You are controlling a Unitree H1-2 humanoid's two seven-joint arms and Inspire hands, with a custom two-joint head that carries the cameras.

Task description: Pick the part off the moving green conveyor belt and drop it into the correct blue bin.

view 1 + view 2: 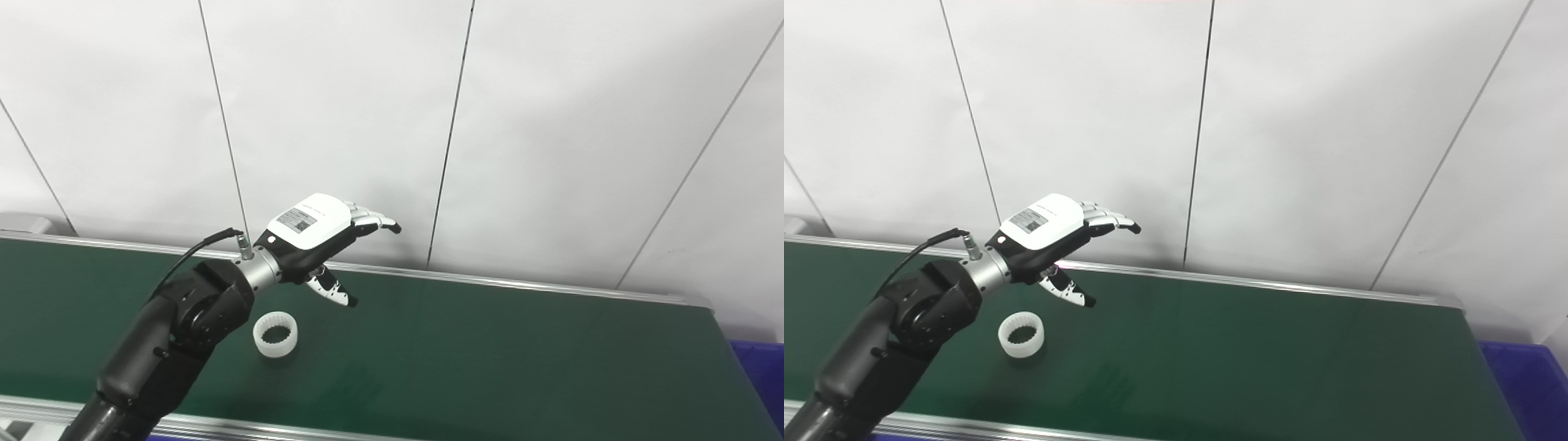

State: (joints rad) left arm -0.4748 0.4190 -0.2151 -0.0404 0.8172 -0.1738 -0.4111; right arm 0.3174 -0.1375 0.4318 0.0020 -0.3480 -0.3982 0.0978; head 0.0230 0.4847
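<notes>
A white toothed ring part (pixel 276 334) lies flat on the green conveyor belt (pixel 490 355), left of centre; it also shows in the right eye view (pixel 1021 334). My left hand (pixel 321 236) hovers above the belt, just behind and to the right of the ring, palm down, fingers stretched and close together, thumb pointing down towards the belt. It is open and holds nothing. The left hand also shows in the right eye view (pixel 1053 236). My right hand is not in view.
A blue bin (pixel 762 373) shows at the belt's right end, partly cut off by the frame edge. Metal rails (pixel 490 283) run along the belt's far and near edges. A white panelled wall (pixel 551 122) stands close behind the belt.
</notes>
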